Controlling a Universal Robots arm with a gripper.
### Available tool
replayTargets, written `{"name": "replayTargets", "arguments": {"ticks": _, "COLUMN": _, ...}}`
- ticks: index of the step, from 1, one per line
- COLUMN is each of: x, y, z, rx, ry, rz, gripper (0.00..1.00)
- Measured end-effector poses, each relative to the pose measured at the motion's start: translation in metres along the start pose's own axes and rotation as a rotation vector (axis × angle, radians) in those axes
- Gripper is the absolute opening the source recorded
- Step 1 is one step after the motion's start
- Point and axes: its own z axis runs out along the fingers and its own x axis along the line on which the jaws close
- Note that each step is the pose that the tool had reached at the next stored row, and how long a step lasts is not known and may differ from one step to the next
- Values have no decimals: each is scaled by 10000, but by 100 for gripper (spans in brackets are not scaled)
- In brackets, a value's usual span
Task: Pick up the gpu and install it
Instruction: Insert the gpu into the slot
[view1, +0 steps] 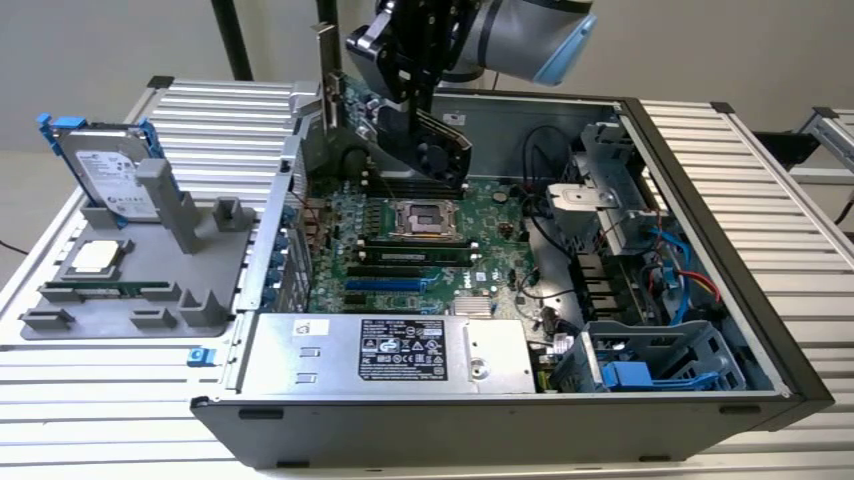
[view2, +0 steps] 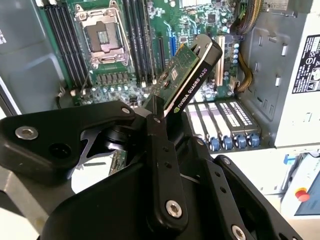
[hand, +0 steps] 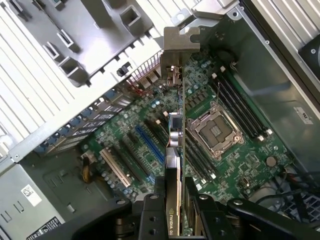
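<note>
green motherboard (view1: 340, 225) with a blue slot (view1: 387, 285); gpu (view1: 354, 100) green, black shroud (view1: 447, 150), silver bracket (view1: 324, 60); at the exterior view's left, grey stand (view1: 187, 230), blue-framed silver hard drive (view1: 107, 170).

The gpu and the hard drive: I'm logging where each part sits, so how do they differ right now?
The gpu hangs tilted over the motherboard, clamped in the gripper; the hard drive stands on edge in the grey stand outside the case. The gpu is a green board with a black cooler; the hard drive is silver with a white label, in a blue frame. Both are flat rectangles.
</note>
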Motion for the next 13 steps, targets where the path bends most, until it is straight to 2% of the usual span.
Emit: {"name": "replayTargets", "arguments": {"ticks": 13, "x": 0, "y": 0, "z": 0, "rx": 2, "ry": 28, "rz": -691, "gripper": 0}}
